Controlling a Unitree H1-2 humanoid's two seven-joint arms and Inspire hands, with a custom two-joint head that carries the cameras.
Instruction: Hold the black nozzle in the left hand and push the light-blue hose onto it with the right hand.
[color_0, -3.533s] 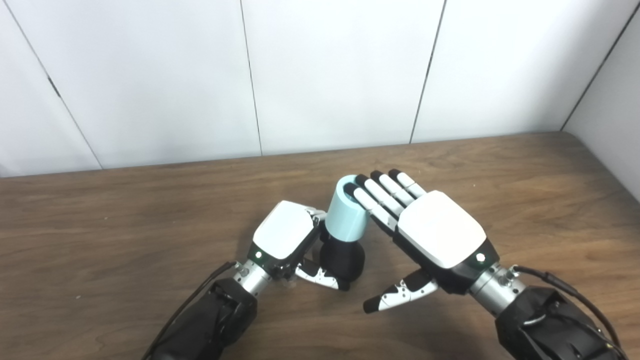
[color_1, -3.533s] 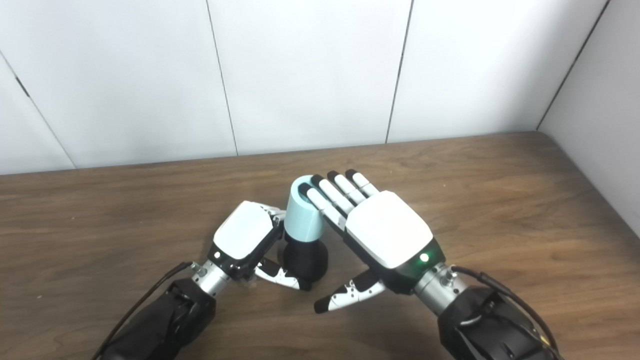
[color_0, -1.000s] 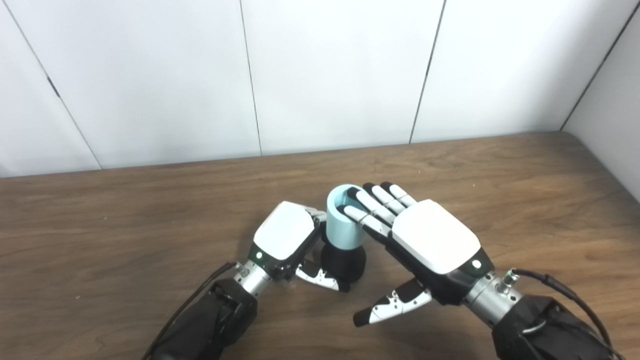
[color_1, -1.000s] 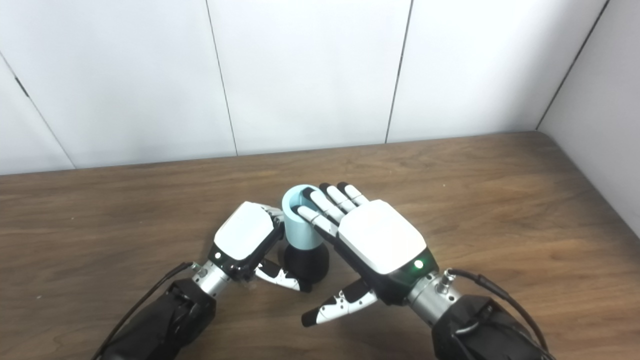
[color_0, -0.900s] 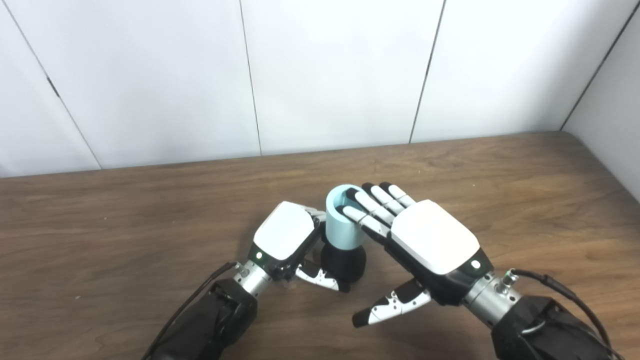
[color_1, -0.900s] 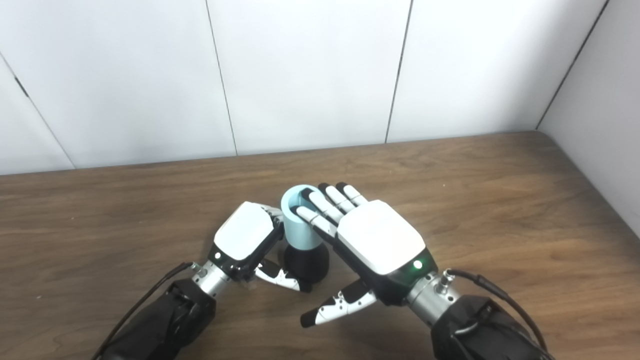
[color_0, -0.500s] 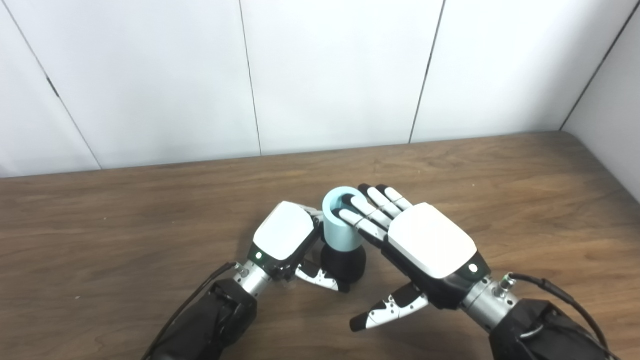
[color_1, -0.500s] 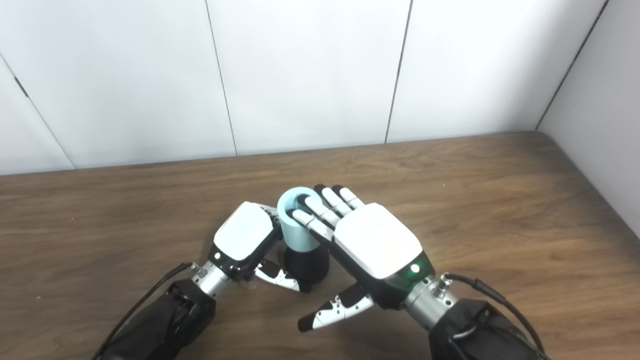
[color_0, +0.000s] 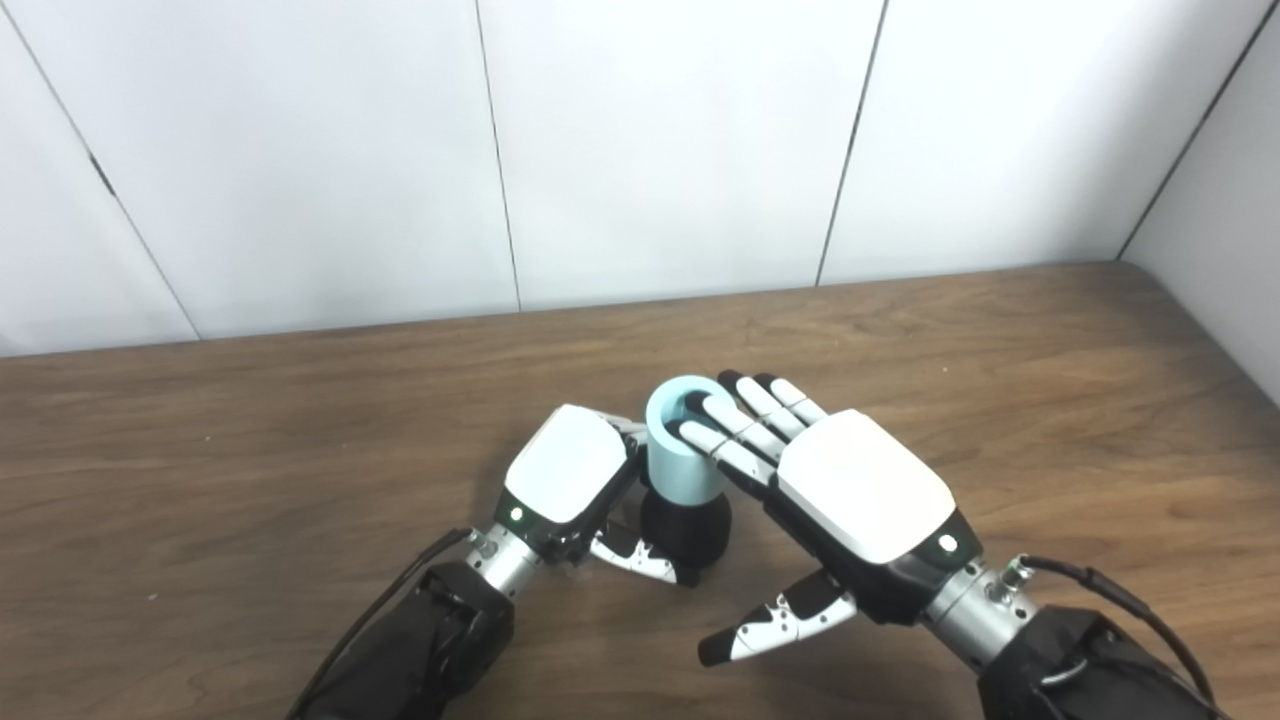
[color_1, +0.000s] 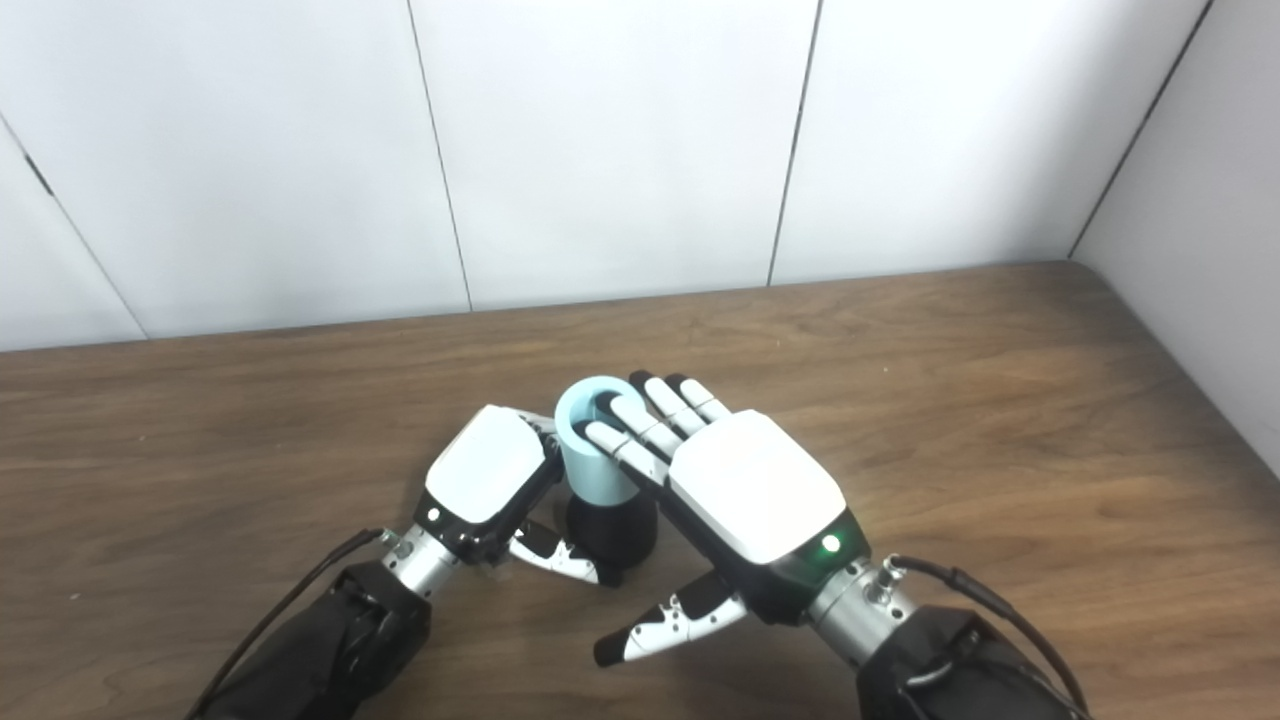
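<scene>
— Where's the hose (color_0: 682, 450)?
— Upright on the nozzle (color_0: 686, 527), on the tabletop (color_0: 250, 440).
— And the hands?
— Left hand (color_0: 566, 480) wraps the nozzle; right hand (color_0: 850, 495) is spread, fingers (color_0: 722, 440) resting on the hose's rim.

We see brown wood-grain table (color_0: 250, 420), far edge touching white panel wall (color_0: 660, 150). We count dark vertical seams across panels. Second wall (color_0: 1225, 200) meets it at right corner.

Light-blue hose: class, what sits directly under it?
The black nozzle stands under the light-blue hose, held by the left hand. How far it reaches inside is hidden.
</scene>
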